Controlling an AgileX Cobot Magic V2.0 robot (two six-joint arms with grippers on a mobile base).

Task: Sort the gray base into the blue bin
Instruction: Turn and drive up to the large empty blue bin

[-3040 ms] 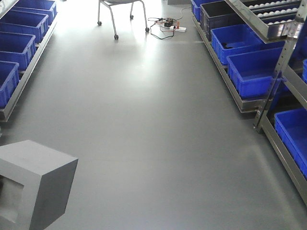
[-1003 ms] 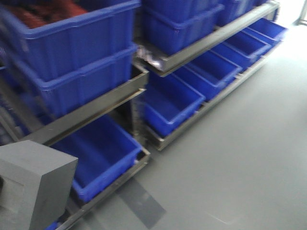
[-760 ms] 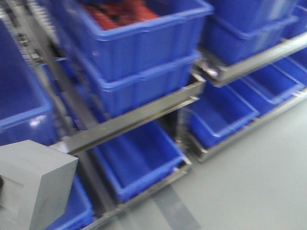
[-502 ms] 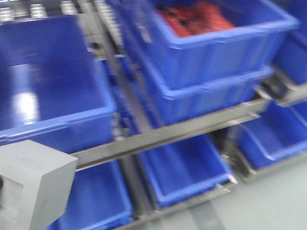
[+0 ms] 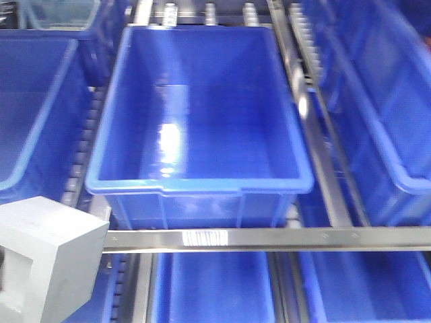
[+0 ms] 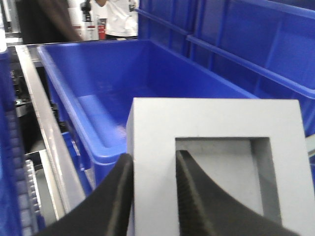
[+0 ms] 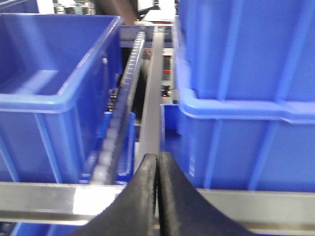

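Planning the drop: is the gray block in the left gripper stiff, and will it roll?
The gray base looks rigid: its wall shows no bending where the left gripper pinches it. Flat faces suggest it would settle in the blue bin, not roll. Its matte surface probably grips well.

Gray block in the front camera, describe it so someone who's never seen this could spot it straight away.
Find the steel rack of bright-blue plastic totes and follow its shiny horizontal rail leftward. At that end, lower left, is the matte light-gray cube-like block, held by the left gripper. Unlike the blue totes around it, it is gray, with a square recess in one face.
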